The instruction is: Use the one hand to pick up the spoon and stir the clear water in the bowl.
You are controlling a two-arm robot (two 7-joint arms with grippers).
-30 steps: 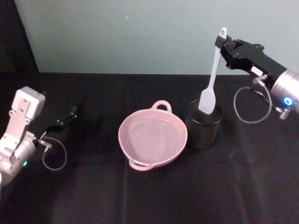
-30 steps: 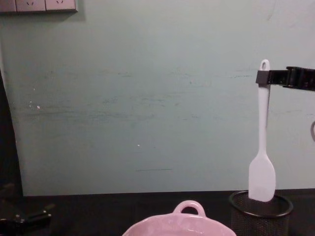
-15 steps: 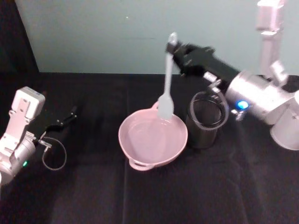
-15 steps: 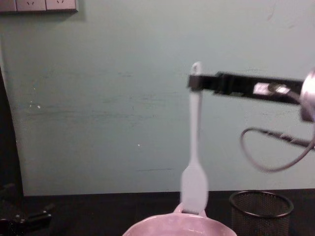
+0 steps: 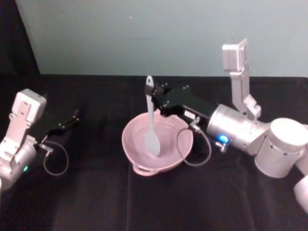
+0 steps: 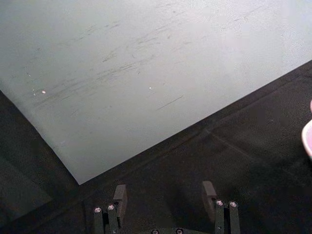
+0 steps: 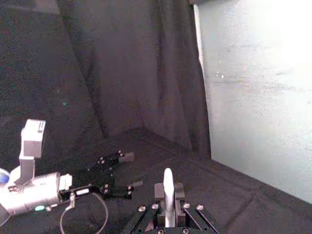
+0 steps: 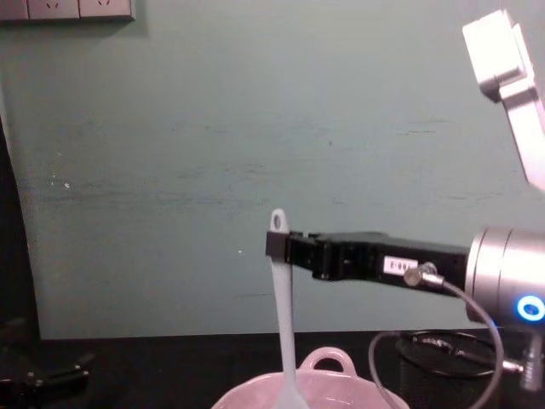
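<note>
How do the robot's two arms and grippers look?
Right gripper: slim, black, white label; silver cylindrical wrist, glowing blue ring, looped grey cable. Left gripper: black, on a silver-white arm with a green light and looped cable.

Loads of open black tablecloth point(image 5: 96, 192) in front of the pale pink glossy ceramic bowl point(image 5: 129, 144) and to its left, out to the parked left gripper point(image 5: 72, 118). The right side's crowded: the right gripper point(image 5: 152, 97) and its silver cylindrical wrist point(image 5: 231, 130) reach in over the bowl's far rim, a grey cable loop point(image 5: 191, 164) hangs by the right rim, and the black wire-mesh cup point(image 8: 434, 379) sits under that wrist. The white plastic spoon point(image 5: 152, 126) it grips stands near-upright inside the bowl.
</note>
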